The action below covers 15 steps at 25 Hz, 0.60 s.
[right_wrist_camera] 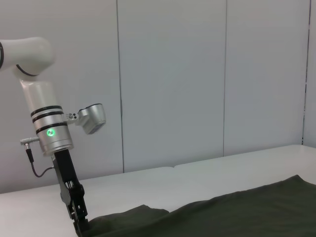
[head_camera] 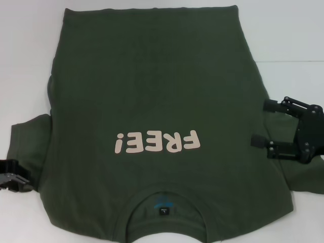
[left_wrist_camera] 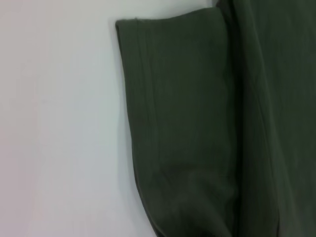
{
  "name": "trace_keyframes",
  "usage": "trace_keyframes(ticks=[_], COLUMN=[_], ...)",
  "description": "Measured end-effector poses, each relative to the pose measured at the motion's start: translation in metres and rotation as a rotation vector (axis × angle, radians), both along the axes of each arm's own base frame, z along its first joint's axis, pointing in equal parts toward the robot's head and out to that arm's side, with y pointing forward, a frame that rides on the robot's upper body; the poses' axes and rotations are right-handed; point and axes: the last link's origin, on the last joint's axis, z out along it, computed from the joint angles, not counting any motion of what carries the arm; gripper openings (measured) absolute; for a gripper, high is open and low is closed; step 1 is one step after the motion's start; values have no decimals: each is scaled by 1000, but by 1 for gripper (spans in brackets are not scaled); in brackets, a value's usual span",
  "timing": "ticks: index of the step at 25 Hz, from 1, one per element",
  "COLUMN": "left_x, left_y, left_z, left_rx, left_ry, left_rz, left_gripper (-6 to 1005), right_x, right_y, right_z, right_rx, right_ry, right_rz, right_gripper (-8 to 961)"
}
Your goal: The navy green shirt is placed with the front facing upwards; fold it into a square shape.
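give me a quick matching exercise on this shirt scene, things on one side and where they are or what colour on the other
Things:
1. navy green shirt
2. FREE! print
3. left pincer
4. right pincer

Descriptions:
A. pale pinkish, reads upside down in the head view
B. at the shirt's sleeve on the robot's left
C. spread flat on the white table
D. open, over the shirt's edge on the robot's right

Pairs: 1-C, 2-A, 3-B, 4-D
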Motion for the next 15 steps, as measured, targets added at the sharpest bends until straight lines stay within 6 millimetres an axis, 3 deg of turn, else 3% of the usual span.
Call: trace_keyframes(ticks=[7,15], left_x=[-1,-1], left_y=[1,2], left_z=[2,1], left_rx=[4,1], left_ry=[7,24], left_rz=[-2,-7], left_gripper=[361,331], right_x=[-1,-2], right_y=[1,2], right_z=[0,0], right_rx=[2,3], right_ry=[-2,-2], right_rz=[1,3], right_gripper=[944,944])
